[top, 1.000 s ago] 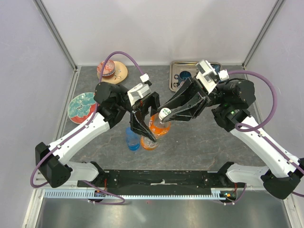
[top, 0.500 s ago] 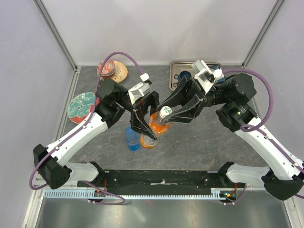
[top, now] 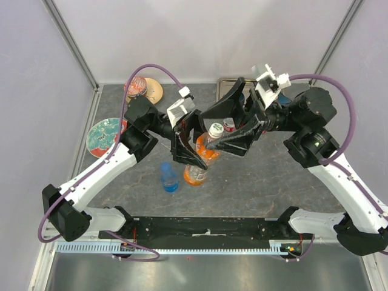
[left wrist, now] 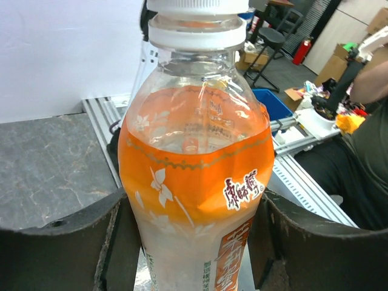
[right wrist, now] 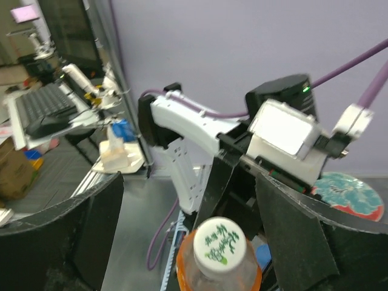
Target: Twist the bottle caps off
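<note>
Right pincer (top: 209,131) has sprung wide open, empty, off the white cap (right wrist: 219,241) atop the orange bottle (left wrist: 194,170), clamped by left pincer (left wrist: 194,242) over the table (top: 254,176); an off-centre regrip could twist it loose.

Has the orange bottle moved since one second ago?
Yes. The orange bottle shifted right and toward the far wall, away from the blue bottle, which stayed put.

Orange btl (top: 197,162) tilted, white cap (top: 215,129) on w/ green print, blue btl (top: 170,179) upright beside it
</note>
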You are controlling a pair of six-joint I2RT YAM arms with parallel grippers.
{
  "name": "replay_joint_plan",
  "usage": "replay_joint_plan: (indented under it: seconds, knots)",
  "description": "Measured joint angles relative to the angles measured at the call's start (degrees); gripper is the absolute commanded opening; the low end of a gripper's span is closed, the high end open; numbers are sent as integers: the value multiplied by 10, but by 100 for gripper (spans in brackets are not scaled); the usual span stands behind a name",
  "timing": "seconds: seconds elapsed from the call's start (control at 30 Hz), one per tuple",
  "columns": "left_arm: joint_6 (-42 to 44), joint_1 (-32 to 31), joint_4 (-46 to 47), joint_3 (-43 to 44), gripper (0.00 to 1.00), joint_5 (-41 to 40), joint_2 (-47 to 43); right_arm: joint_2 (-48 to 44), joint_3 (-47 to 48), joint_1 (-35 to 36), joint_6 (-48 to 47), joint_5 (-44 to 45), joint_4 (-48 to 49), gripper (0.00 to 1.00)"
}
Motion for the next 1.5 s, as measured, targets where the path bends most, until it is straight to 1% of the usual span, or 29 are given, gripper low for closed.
replay_joint_plan:
  seconds: [0.1,0.2,0.3,0.37,0.4,0.43,0.5,0.63,0.77,0.83,0.93,1.03,1.2,1.27,1.43,1.5]
  knots:
    - [30,0,-37,4,59,-32,0,3,41,0,-12,69,-38,96]
    - [66,0,-80,9,59,-77,-3,1,74,0,-22,167,-78,94]
    - [117,-3,-138,12,59,-154,-16,-5,81,-2,-25,272,-110,92]
    - [151,-12,-171,12,59,-216,-27,-8,82,-2,-24,340,-136,91]
    - [174,-20,-191,12,59,-266,-35,-9,82,-2,-21,381,-154,89]
    - [187,-27,-202,12,59,-299,-40,-8,82,-2,-20,405,-165,89]
    - [220,-49,-220,12,58,-390,-52,-4,83,-2,-15,459,-192,88]
    - [262,-98,-236,4,57,-567,-66,7,83,-1,-5,537,-234,86]
    - [294,-140,-251,-3,57,-725,-63,10,83,3,0,590,-258,84]
    - [306,-153,-257,-3,57,-786,-58,10,83,5,2,608,-262,84]
    - [321,-173,-263,-3,57,-867,-44,14,85,7,6,629,-267,83]
    - [339,-188,-271,-2,57,-927,-27,22,87,10,7,643,-268,81]
    - [357,-202,-290,1,57,-989,-10,39,87,16,7,661,-274,76]
    - [362,-204,-295,5,57,-1004,-9,44,87,20,6,668,-276,75]
    - [369,-204,-300,11,57,-1023,-9,51,87,29,5,678,-285,75]
    - [370,-204,-300,12,57,-1028,-9,53,87,33,5,681,-285,73]
